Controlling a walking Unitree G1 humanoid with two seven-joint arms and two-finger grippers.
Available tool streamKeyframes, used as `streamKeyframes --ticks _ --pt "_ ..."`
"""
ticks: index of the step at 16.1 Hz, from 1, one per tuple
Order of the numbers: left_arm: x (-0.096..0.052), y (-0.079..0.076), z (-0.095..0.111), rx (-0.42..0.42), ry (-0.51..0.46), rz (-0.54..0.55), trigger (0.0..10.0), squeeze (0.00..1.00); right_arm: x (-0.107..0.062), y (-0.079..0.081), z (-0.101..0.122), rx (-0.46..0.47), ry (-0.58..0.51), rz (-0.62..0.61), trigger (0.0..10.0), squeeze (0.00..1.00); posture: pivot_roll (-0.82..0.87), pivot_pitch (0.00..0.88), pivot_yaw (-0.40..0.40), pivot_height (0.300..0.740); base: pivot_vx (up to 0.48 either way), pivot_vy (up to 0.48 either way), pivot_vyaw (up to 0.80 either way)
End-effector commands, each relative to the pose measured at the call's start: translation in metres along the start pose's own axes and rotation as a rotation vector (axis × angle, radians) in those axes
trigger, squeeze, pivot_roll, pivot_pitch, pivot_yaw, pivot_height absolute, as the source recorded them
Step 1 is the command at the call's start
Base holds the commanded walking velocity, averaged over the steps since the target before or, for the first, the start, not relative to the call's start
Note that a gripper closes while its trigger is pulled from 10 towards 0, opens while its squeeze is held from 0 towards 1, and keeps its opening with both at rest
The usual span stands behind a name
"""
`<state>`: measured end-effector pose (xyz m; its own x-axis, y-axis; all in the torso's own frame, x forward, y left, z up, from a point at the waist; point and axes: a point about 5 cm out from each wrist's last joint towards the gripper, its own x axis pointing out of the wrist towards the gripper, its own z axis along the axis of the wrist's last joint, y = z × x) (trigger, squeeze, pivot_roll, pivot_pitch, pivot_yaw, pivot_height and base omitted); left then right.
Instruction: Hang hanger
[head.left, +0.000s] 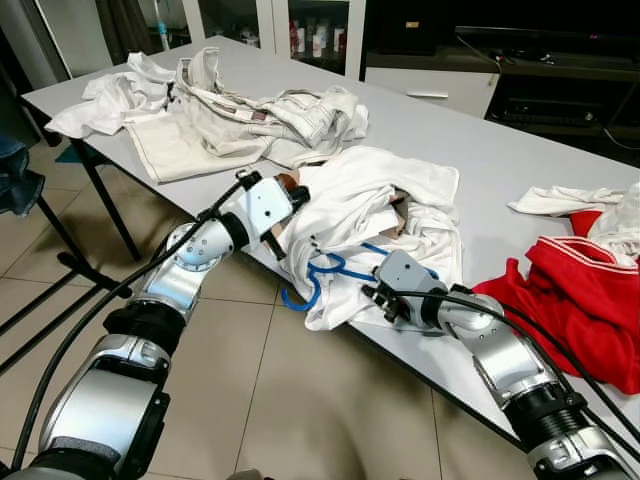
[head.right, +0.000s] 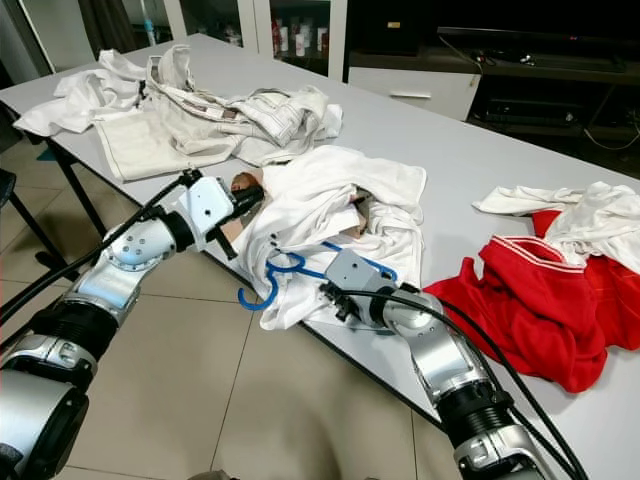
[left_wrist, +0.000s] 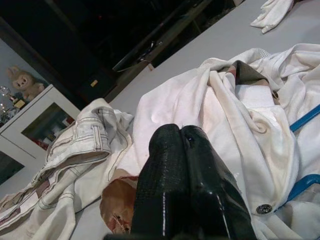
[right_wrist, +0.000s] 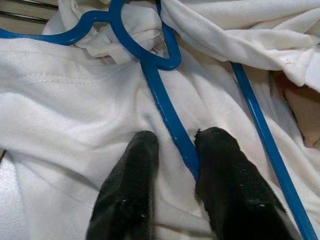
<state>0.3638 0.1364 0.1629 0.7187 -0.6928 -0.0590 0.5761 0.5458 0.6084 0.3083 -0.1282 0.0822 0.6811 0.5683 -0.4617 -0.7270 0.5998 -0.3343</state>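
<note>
Blue hanger (head.right: 300, 272) sits inside the white shirt (head.right: 330, 215) at the near edge of the grey desk (head.right: 450, 150), hook end poking out past the shirt hem and over the desk edge.

Right claw (right_wrist: 175, 155) is down on the shirt, fingers (right_wrist: 127, 185) parted with one hanger bar running between them; the bar touches one finger, not clamped. In the head view the claw (head.right: 335, 290) is at one of the hanger's bars, well to the right of the hook end.

Left claw (left_wrist: 182, 165) has its fingers pressed together, nothing held. It's at the shirt's far-left side (head.right: 250, 197), next to a brown patch of fabric (left_wrist: 117, 202) at the shirt's edge.

Cream trousers (head.right: 230, 115) lie behind the shirt on the desk, with another white garment (head.right: 75, 100) beyond them at the corner. Red garment (head.right: 540, 300) lies well to the right of the shirt, a white cloth (head.right: 580, 225) draped over its far side.
</note>
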Motion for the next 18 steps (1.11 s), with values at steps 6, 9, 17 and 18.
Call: streamKeyframes --ticks 6,9,17,18 --pt "0.002 0.005 0.004 0.043 0.002 -0.008 10.0 0.0 -0.005 -0.015 -0.001 0.082 0.027 -0.062 0.0 0.0 0.01 0.0 0.018 0.723 0.0 0.0 0.0" --pt "0.003 0.005 0.005 0.049 0.0 -0.006 10.0 0.0 -0.017 -0.033 0.008 0.102 0.001 -0.105 0.0 0.0 0.0 0.0 0.016 0.723 0.0 0.0 0.0" --pt "0.003 0.002 0.004 0.069 0.009 -0.013 10.0 0.0 -0.03 -0.043 0.017 -0.051 -0.01 -0.122 10.0 0.0 0.0 0.0 0.013 0.723 0.0 0.0 0.0" --pt "0.003 0.002 0.003 0.071 0.011 -0.014 10.0 0.0 -0.026 -0.037 0.017 -0.058 -0.022 -0.115 10.0 0.0 0.0 0.0 0.012 0.723 0.0 0.0 0.0"
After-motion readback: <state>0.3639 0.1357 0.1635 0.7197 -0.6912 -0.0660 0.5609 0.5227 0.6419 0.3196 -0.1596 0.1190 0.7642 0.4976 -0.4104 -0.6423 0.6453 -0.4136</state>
